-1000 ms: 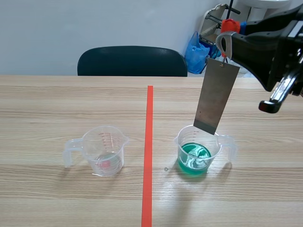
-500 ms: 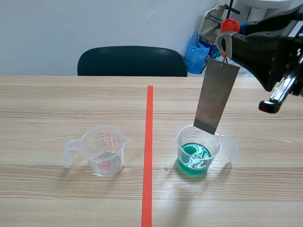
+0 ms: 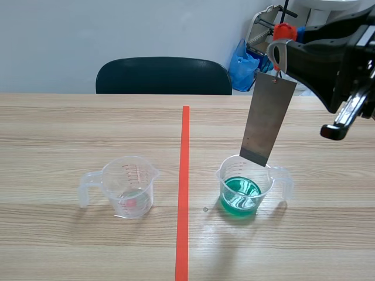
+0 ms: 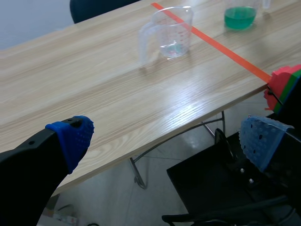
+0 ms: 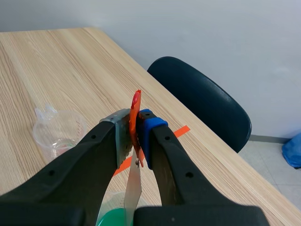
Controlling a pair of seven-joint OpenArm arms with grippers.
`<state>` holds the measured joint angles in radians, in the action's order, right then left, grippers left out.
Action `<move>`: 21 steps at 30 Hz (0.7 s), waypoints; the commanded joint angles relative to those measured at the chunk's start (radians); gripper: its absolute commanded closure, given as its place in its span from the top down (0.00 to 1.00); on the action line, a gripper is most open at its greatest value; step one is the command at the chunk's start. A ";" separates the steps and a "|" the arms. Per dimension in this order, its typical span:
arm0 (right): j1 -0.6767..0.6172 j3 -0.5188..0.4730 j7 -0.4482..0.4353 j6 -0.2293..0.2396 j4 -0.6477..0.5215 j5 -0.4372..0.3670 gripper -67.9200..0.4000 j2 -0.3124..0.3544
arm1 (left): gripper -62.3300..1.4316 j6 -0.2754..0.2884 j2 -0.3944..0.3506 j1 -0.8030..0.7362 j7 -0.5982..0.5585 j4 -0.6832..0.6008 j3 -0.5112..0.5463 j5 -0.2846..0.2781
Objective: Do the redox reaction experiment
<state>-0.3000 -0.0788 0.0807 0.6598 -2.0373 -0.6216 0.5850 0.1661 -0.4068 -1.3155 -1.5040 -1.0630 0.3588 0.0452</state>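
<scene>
My right gripper (image 3: pixel 280 54) is raised at the right, shut on a red clip (image 3: pixel 284 32) from which a grey metal plate (image 3: pixel 266 120) hangs tilted. The plate's lower edge is level with the rim of a clear beaker of green liquid (image 3: pixel 245 186), above the liquid. In the right wrist view the clip (image 5: pixel 135 110) is pinched between the fingers (image 5: pixel 153 129), with the plate (image 5: pixel 133 193) hanging below. An almost empty clear beaker (image 3: pixel 128 186) stands left of the red line. My left gripper (image 4: pixel 165 139) is open, off the table's near edge, holding nothing.
A dark chair (image 3: pixel 164 76) stands behind the table (image 3: pixel 70 123). A blue bag (image 3: pixel 241 64) and a stand sit at the back right. In the left wrist view both beakers (image 4: pixel 170 30) are far ahead, and a black seat (image 4: pixel 221 183) lies below the table edge.
The swirl on the green liquid's surface has shifted a little. The right arm, the plate and both beakers stay where they were.
</scene>
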 commanded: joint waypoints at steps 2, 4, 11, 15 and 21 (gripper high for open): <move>0.009 -0.012 -0.012 -0.004 -0.012 -0.019 0.02 0.010 | 1.00 0.002 0.008 -0.001 -0.050 -0.013 0.005 -0.028; 0.009 -0.012 -0.012 -0.004 -0.012 -0.019 0.02 0.010 | 1.00 0.002 0.008 -0.001 -0.050 -0.012 0.005 -0.028; 0.010 -0.012 -0.013 -0.004 -0.012 -0.019 0.02 0.010 | 1.00 0.002 0.010 -0.001 -0.050 -0.012 0.005 -0.027; 0.010 -0.012 -0.013 -0.004 -0.012 -0.019 0.02 0.010 | 1.00 0.002 0.010 -0.001 -0.050 -0.012 0.005 -0.027; 0.010 -0.012 -0.013 -0.004 -0.012 -0.019 0.02 0.010 | 1.00 0.002 0.010 -0.001 -0.050 -0.012 0.005 -0.027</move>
<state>-0.3000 -0.0788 0.0807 0.6598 -2.0373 -0.6216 0.5850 0.1661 -0.4068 -1.3155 -1.5043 -1.0630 0.3588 0.0212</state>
